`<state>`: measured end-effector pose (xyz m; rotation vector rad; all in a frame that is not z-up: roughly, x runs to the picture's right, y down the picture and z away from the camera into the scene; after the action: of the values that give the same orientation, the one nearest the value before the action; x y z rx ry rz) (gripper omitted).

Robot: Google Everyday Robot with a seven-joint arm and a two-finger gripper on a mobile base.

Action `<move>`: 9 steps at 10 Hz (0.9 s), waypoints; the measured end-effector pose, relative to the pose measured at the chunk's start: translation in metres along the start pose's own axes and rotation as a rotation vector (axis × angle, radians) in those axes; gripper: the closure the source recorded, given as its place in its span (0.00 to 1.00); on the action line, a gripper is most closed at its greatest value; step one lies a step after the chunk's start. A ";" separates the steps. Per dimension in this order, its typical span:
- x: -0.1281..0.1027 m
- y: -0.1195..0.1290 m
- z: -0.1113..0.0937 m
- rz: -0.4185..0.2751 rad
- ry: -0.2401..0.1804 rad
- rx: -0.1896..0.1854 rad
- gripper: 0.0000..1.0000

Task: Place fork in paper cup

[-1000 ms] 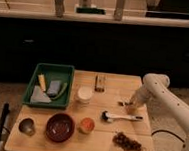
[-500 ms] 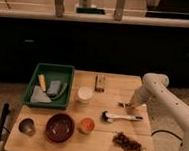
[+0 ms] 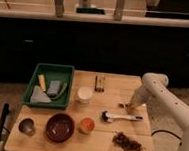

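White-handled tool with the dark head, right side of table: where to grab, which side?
Take the white-handled tool mid-handle, right of its dark head, from straight above. It lies flat on the table, handle running left-right, so squeeze across its narrow width, front to back. The gripper hangs just behind the handle's right end.

Arm point(image 3: 159, 91) bent; gripper point(image 3: 129, 108) low, pointing down.

Warm, dim light fell from above on the pale wooden table point(image 3: 101, 141), and the space behind it was nearly black. The white arm's gripper point(image 3: 130, 108), low over the table's right side, was evenly lit and showed no glare.
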<state>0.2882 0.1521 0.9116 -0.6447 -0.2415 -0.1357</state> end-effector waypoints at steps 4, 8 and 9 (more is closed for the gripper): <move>-0.004 0.000 -0.009 -0.023 -0.006 0.011 1.00; -0.024 -0.013 -0.060 -0.088 -0.024 0.070 1.00; -0.028 -0.014 -0.063 -0.100 -0.028 0.075 1.00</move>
<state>0.2701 0.1040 0.8644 -0.5606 -0.3050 -0.2132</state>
